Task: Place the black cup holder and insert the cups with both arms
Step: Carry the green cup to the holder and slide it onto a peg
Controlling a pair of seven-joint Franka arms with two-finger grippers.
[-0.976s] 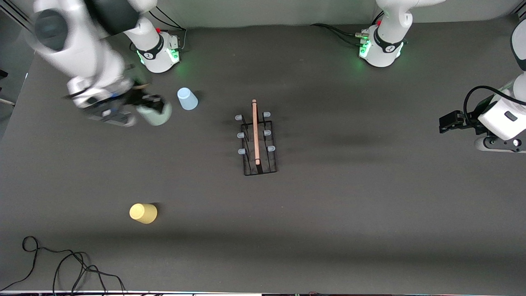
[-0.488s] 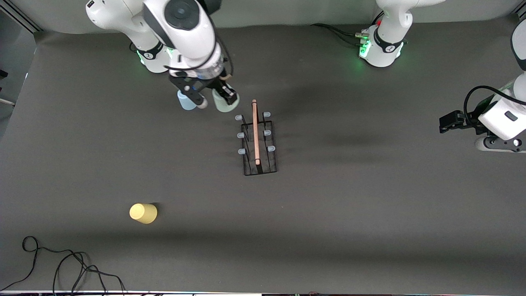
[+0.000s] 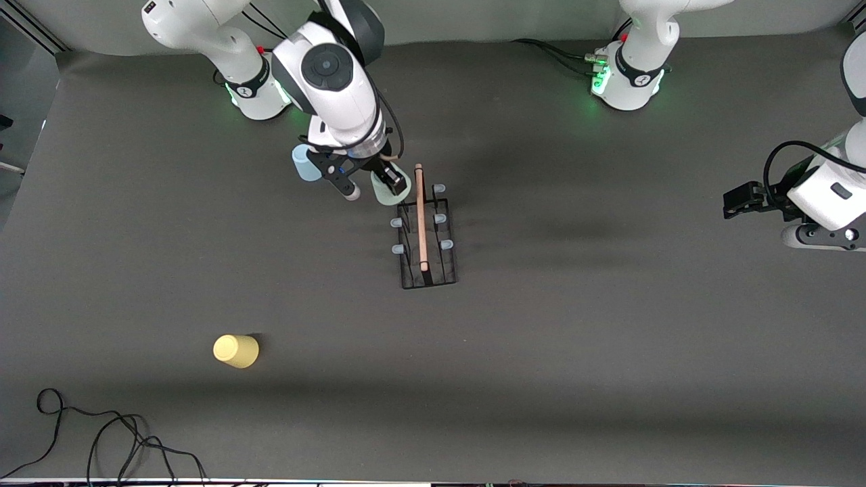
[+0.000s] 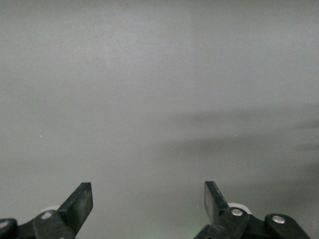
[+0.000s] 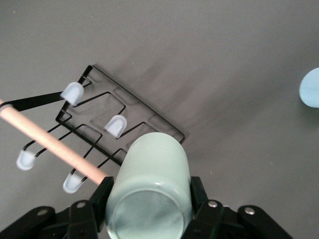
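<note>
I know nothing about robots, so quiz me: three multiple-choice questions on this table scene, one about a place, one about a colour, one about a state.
1. Over what is the right gripper?
A. the yellow cup
B. the end of the black cup holder nearest the robots' bases
C. the cable

2. What colour is the cup that this gripper holds?
A. pale green
B. yellow
C. red

3. How does the left gripper stand?
A. shut on a cup
B. open, holding nothing
C. shut on the holder's handle

Answers:
1 B: the front view shows it above the black cup holder at that end, by the wooden handle's tip.
2 A: the right wrist view shows the pale green cup between its fingers.
3 B: the left wrist view shows its fingers apart over bare table; this arm waits at its own end.
</note>
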